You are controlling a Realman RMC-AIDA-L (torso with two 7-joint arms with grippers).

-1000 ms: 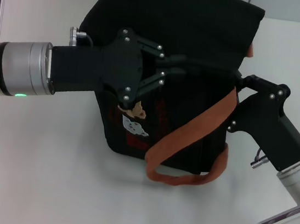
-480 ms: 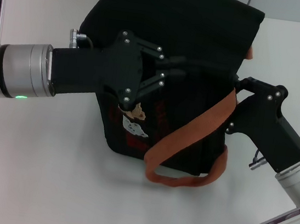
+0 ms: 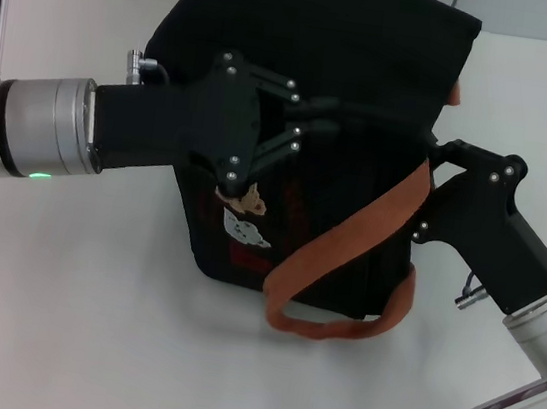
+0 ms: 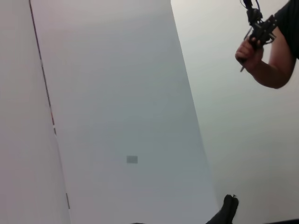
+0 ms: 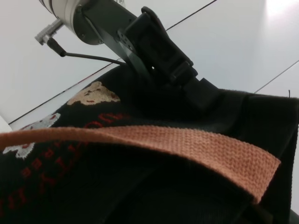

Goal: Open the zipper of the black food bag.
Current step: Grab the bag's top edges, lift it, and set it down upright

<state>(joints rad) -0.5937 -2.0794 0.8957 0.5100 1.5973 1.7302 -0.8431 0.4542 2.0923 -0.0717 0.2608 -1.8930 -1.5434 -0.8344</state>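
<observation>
red stitched lettering on black food bag (image 5: 70, 186), not legible

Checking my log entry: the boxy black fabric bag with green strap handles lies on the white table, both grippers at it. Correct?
Not quite. The strap handles on the black fabric bag are orange-brown, not green, as the head view shows. The left gripper and right gripper are both at it, on the white table.

White table (image 3: 87, 321), grey wall behind, person's forearm (image 4: 268, 70)
</observation>
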